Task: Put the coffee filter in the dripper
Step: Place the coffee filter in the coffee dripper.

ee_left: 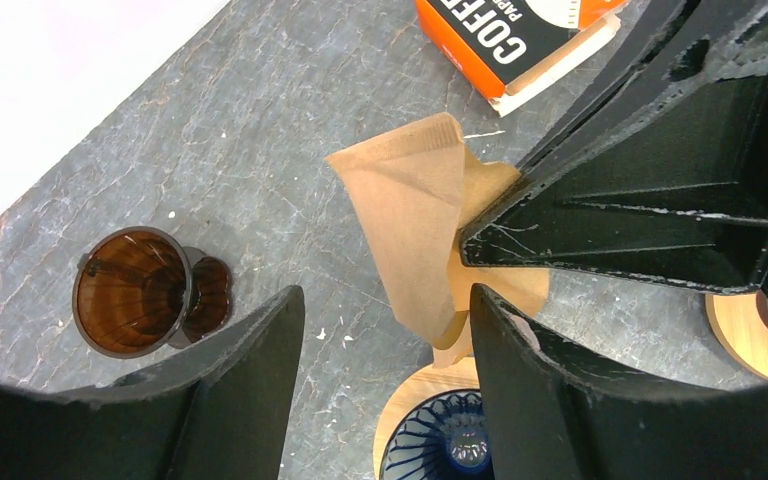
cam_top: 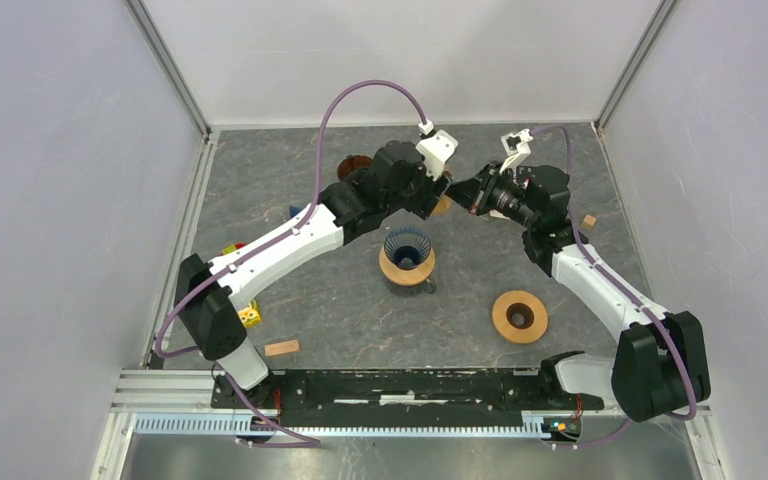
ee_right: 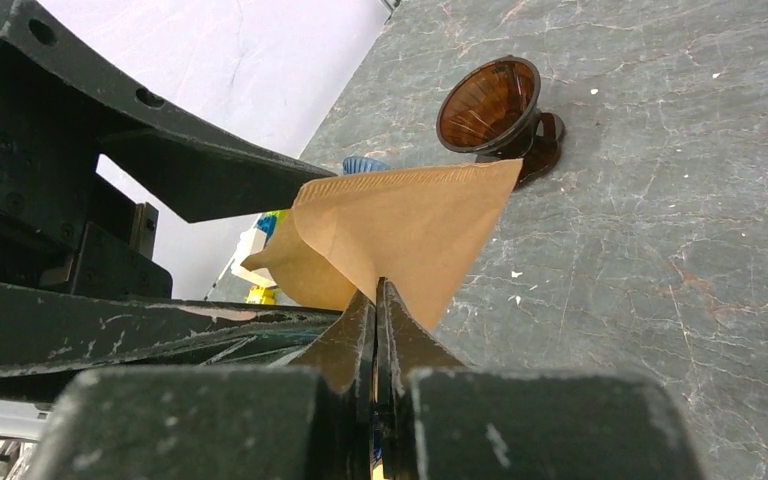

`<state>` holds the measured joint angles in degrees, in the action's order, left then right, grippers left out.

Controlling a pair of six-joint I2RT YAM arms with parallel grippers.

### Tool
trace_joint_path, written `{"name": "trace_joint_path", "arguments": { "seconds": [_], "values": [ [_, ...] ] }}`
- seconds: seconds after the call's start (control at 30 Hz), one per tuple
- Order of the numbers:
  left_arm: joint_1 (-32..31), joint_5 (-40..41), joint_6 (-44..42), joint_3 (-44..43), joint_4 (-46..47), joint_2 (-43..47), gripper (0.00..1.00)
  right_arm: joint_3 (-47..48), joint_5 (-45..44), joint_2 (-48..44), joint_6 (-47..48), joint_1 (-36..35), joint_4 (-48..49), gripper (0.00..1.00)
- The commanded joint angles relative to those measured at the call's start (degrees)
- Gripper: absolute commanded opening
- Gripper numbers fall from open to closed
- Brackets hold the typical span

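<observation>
Right tool (ee_right: 376,296) tight on coffee filter (ee_right: 400,225).

table (cam_top: 360,310): grey stone-look | on it: blue dripper (cam_top: 407,252), brown dripper (ee_left: 132,292), wooden ring (cam_top: 519,316), filter box (ee_left: 500,35)

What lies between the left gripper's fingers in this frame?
The lower edge of the coffee filter, seen in the left wrist view. The right gripper, shut, pinches the filter. The left gripper stands open around it, with the blue dripper close by.
</observation>
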<state>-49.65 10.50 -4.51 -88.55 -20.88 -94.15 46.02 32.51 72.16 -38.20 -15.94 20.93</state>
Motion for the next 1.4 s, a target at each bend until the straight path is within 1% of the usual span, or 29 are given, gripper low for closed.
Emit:
{"name": "trace_joint_path", "arguments": {
  "seconds": [0.0, 0.4, 0.7, 1.03, 1.37],
  "values": [
    [1.03, 0.92, 3.21, -2.78, 2.03, 0.44, 0.69, -0.21, 0.06, -1.52, 2.02, 0.33, 1.27, 0.00],
    [2.08, -0.66, 3.91, -2.27, 2.10, 0.96, 0.70, 0.12, -0.20, -1.69, 2.51, 0.41, 0.87, 0.00],
    [2.10, -3.19, 4.66, -1.82, 1.56, 1.71, 0.74, 1.45, -1.97, -1.63, 4.97, 0.39, -2.47, 0.00],
    [2.10, -2.02, 5.10, -1.59, 1.45, 1.36, 0.76, 1.62, -1.17, -1.71, 4.17, 0.41, -1.94, 0.00],
    [2.10, -1.59, 4.82, -1.18, 1.38, 0.98, 0.80, 2.09, -0.68, -1.70, 3.17, 0.56, -1.20, 0.00]
  ]
}}
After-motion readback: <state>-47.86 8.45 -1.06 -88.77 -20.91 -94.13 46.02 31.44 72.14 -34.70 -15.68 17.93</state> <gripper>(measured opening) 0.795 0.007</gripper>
